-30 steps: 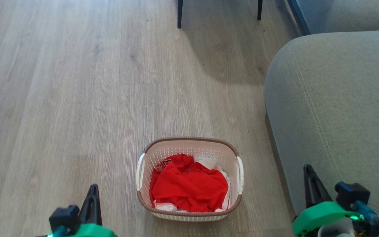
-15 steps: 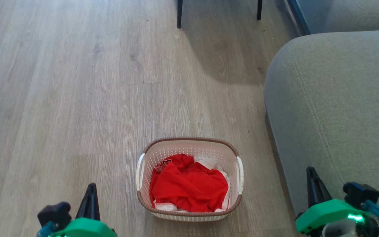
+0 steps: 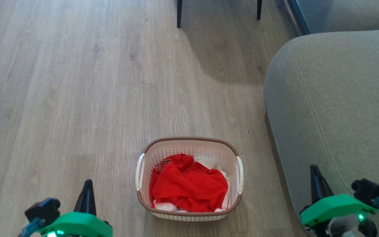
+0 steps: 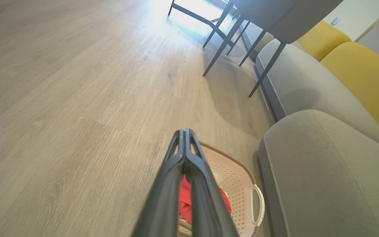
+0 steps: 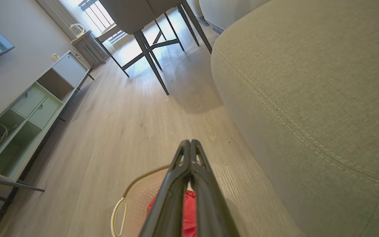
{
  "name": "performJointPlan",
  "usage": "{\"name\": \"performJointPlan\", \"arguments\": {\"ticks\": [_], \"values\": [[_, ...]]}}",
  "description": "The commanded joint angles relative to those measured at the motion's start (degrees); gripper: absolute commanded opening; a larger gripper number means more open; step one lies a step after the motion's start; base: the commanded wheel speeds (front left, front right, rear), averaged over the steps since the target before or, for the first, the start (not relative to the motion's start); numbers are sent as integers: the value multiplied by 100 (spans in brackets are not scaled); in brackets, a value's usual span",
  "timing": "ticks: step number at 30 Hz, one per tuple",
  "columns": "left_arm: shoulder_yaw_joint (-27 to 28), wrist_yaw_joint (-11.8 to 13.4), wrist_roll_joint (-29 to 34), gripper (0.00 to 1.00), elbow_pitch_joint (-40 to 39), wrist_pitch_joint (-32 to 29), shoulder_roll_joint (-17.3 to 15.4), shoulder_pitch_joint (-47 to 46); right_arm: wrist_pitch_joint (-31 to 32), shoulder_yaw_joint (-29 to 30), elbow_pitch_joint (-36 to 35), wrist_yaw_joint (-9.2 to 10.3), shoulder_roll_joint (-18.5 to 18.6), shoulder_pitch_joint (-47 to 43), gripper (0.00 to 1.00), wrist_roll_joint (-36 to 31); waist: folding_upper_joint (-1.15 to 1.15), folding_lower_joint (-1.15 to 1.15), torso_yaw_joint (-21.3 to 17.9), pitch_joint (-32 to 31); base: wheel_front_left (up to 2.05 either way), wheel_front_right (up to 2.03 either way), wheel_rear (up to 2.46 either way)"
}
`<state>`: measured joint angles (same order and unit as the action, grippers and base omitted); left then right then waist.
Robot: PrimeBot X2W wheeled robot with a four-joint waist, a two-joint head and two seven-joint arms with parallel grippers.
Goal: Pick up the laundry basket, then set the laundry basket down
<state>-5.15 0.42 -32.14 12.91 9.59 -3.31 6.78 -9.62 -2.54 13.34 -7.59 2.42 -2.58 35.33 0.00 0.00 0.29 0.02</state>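
The laundry basket (image 3: 189, 144) stands on the wooden floor, white with perforated sides, a brown rim and white side handles, holding a red garment (image 3: 189, 184) over white cloth. My left gripper (image 3: 87, 184) hangs to the basket's left, shut and empty, well apart from the left handle (image 3: 139, 171). My right gripper (image 3: 314, 169) is to the basket's right, in front of the sofa, shut and empty. In the left wrist view the shut fingers (image 4: 185, 135) point over the basket (image 4: 239, 184). In the right wrist view the shut fingers (image 5: 190, 144) cross above the basket (image 5: 137, 197).
A grey sofa (image 3: 337, 108) fills the right side, close to the basket's right handle (image 3: 240, 174). Dark chair legs (image 3: 179, 14) stand at the far end of the floor. A low shelf unit (image 5: 28, 112) lines the wall. Yellow cushions (image 4: 367, 69) lie on the sofa.
Both grippers have drifted outward and slightly up in the head view, the left one leftward, the right one rightward. The basket has not moved.
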Motion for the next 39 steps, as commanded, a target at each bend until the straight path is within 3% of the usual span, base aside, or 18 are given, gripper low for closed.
{"name": "performJointPlan", "arguments": {"ticks": [1,39], "values": [[106,-57,-182,0,-156,-26,-59,-290,27,16,-157,3,112,267,0,189,0,0,0,0,0,0,0],[482,-372,-2744,0,-47,-640,-72,-713,614,284,-67,6,165,518,0,2641,0,0,-13,7,0,0,0]]}}
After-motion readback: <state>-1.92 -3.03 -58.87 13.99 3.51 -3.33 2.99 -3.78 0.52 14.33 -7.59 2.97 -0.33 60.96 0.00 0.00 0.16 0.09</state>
